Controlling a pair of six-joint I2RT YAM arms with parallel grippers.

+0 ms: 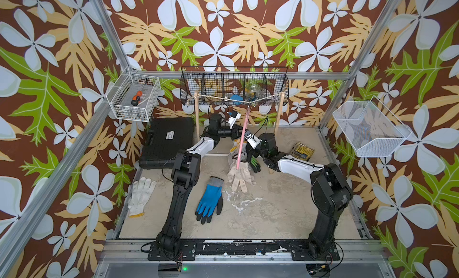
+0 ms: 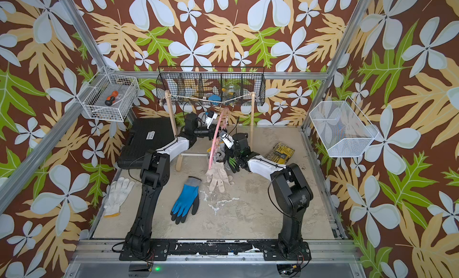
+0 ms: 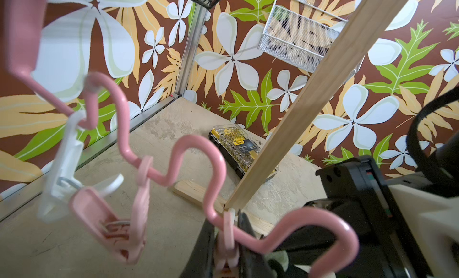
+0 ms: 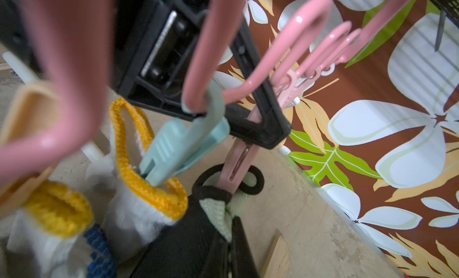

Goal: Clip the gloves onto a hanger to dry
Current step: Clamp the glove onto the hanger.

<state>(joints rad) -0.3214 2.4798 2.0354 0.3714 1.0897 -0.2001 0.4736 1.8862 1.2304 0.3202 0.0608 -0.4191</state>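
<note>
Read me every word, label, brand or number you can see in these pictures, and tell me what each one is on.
No text here can be read with confidence.
White sticker on the black tool case: printed lines, too small to read in both top views.
Label on the yellow bit case: a yellow brand mark and small print, too blurred to read.
I see no other writing.
</note>
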